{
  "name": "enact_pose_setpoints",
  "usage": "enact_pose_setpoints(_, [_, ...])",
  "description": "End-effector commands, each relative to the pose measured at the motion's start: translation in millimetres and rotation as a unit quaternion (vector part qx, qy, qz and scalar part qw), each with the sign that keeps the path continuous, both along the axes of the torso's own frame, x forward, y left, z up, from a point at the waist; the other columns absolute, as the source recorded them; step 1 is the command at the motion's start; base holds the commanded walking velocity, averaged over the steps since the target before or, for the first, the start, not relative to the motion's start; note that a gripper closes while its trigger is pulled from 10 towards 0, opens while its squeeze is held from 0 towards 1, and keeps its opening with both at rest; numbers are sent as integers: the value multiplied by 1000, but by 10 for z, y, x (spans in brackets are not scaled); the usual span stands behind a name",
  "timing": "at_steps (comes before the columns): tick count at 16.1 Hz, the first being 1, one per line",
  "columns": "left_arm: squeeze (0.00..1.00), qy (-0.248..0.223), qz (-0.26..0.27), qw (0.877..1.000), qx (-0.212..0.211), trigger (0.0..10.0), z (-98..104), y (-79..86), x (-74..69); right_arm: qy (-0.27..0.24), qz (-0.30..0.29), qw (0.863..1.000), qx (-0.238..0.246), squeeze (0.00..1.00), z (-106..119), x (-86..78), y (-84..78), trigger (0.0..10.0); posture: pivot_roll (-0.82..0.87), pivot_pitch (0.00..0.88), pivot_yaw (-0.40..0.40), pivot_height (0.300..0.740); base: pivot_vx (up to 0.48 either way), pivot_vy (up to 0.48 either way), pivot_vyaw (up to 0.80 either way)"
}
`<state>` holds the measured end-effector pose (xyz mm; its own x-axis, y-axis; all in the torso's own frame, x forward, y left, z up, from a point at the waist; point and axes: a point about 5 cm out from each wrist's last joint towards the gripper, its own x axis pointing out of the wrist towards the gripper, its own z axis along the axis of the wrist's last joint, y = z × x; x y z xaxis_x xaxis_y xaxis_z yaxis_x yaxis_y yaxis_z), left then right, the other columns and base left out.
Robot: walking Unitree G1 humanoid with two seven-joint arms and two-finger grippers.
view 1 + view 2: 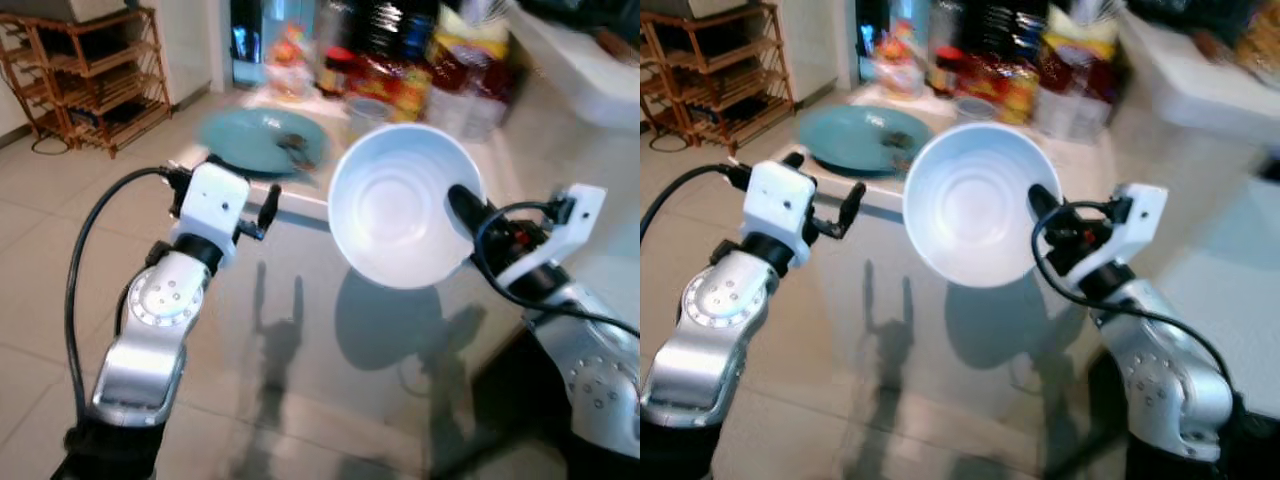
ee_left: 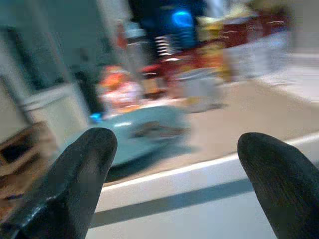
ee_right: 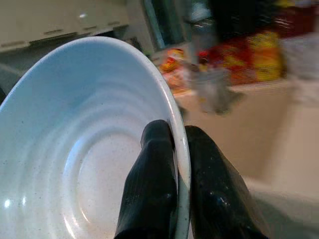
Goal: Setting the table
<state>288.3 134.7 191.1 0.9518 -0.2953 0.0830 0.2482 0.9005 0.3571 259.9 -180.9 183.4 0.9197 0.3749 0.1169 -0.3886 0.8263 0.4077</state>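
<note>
Up in the air, the right gripper (image 3: 175,149) pinches the rim of a white bowl (image 1: 405,200). One black finger is inside the bowl and the other is outside, with the rim squeezed between them. The bowl is tipped on its side, so its inside faces the robot's head. It hangs in front of the near edge of the pale table (image 1: 330,330), and its shadow falls on the upright front below that edge.

The left gripper (image 2: 174,164) is held up near the table's edge. Its two black fingers (image 2: 79,169) are spread wide apart with nothing between them.

Farther back on the table lies a blue-green plate (image 1: 262,140) with something dark on it. Behind the plate stand blurry jars and packets (image 1: 410,70). A wooden rack (image 1: 85,75) stands on the tiled floor to the left.
</note>
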Motion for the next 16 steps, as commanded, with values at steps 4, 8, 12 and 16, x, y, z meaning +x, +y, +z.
enact_pose_setpoints(4, [0, -12, -28, 999, 8, 10000, 68, -83, 51, -24, -37, 999, -10, 0, 85, -45, -69, 10000, 51, 1, -5, 740, 0, -478, 0])
enact_pose_setpoints(8, [0, -13, -44, 999, 10, 10000, 76, -140, 84, -25, -58, 998, -18, 0, 86, -71, -129, 10000, 42, 0, 18, 740, 0, -480, 0])
enact_pose_setpoints(12, [0, -11, -45, 999, 7, 10000, 57, -141, 77, -15, -77, 997, -23, 0, 74, -52, -165, 10000, 42, 3, 11, 740, 0, -480, 0])
enact_pose_setpoints(16, [0, -9, -37, 999, 0, 10000, 41, -126, 78, -3, -90, 995, -38, 0, 38, -12, -110, 10000, 42, 4, 9, 740, 0, -480, 0])
